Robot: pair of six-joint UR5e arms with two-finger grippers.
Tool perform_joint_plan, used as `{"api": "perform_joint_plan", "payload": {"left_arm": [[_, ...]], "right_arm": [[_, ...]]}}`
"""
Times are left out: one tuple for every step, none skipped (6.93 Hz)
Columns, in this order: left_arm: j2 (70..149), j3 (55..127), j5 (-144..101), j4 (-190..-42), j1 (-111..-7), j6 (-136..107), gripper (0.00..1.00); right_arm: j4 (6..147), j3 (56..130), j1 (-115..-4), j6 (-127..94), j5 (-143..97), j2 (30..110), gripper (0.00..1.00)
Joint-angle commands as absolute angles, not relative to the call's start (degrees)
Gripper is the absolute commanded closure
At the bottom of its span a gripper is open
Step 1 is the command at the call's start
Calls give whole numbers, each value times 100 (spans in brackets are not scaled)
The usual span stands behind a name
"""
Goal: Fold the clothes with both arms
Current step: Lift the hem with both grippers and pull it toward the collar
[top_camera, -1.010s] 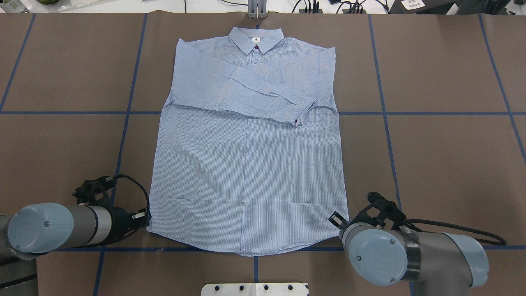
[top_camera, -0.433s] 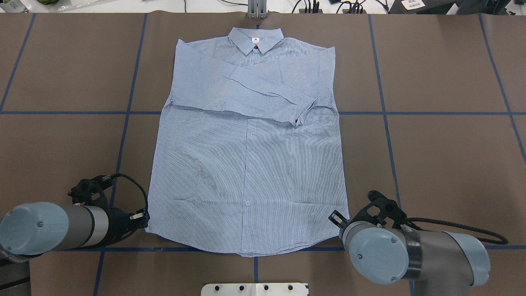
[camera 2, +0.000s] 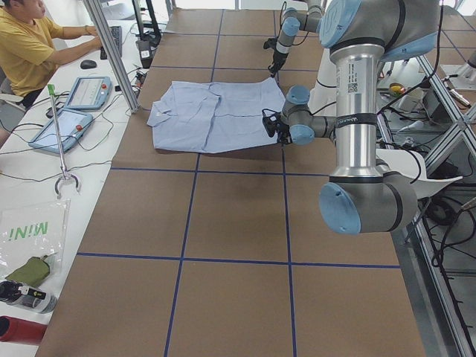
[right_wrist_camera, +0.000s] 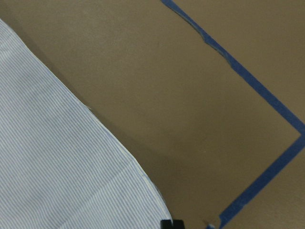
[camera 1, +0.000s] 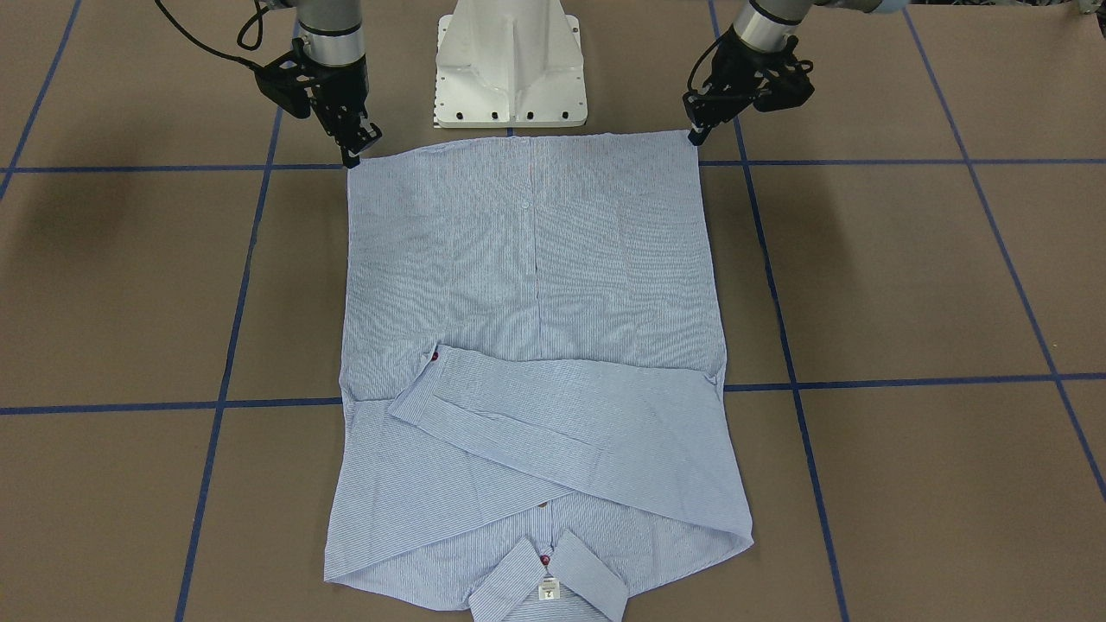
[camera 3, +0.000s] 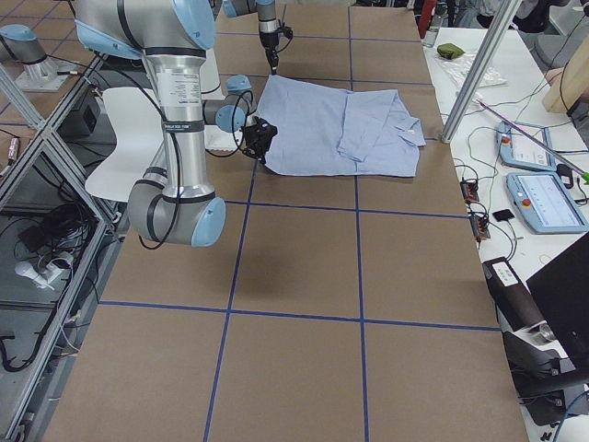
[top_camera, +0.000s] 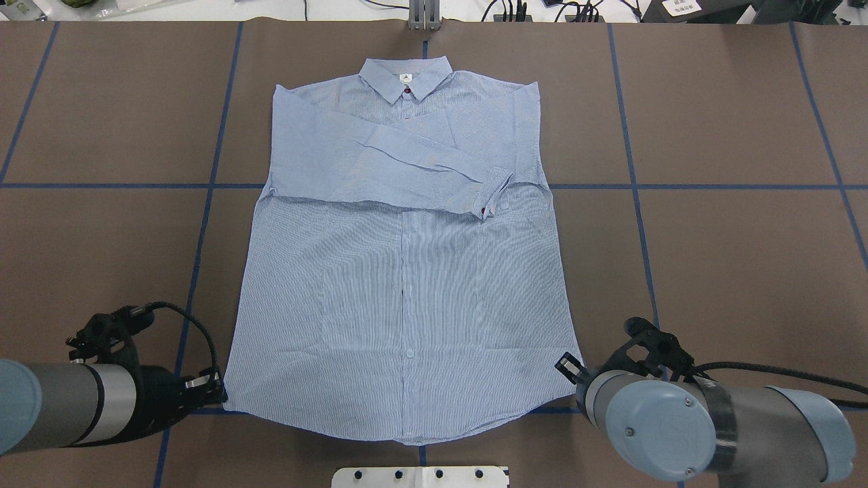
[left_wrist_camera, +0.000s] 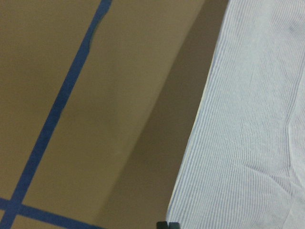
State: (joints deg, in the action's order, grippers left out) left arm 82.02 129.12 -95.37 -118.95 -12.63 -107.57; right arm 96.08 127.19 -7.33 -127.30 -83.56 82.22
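Item: shirt (top_camera: 407, 271), flat on table (top_camera: 746, 271), collar at far side. Left gripper (camera 1: 696, 134) and right gripper (camera 1: 352, 155): we judge each pinched closed on a near hem (top_camera: 407, 434) corner. Risk: shallow pinch slips on lift, so fold skews.

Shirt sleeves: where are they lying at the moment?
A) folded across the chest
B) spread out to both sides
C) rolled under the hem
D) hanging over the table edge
A: the sleeve lies slanted across the chest of the shirt, its cuff resting on the body, and none sticks out sideways.
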Motion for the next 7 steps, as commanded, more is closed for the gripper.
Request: {"api": "perform_joint_plan", "payload": {"left_arm": [[8147,13314,-9527,-11892,-993,-11301,100],[8191,13446,-9553,-11865,-1045,-11303,100],[8209,13578,-9850,-11865,-1133,-11233,100],[8322,13570,-10218,-11865,-1821,-11076,100],[8584,13553,-10665,-11848,-2533,-10796,100],[8656,13492,-11061,-11804,-3193,-10549,100],[8936,13326,-11274,-11752,-3808,-10503,100]], "right_arm": [[9615,13409,-467,-12788,-8358,8690,100],[9615,13569,-475,-12788,-8350,8666,100],[9607,13579,-762,-12788,-8358,8562,100],[9615,13562,-1156,-12771,-8358,8204,100],[9615,13535,-1586,-12744,-8367,7922,100],[9615,13544,-2122,-12718,-8646,7675,100],[9624,13527,-2701,-12718,-9040,7438,100]]}}
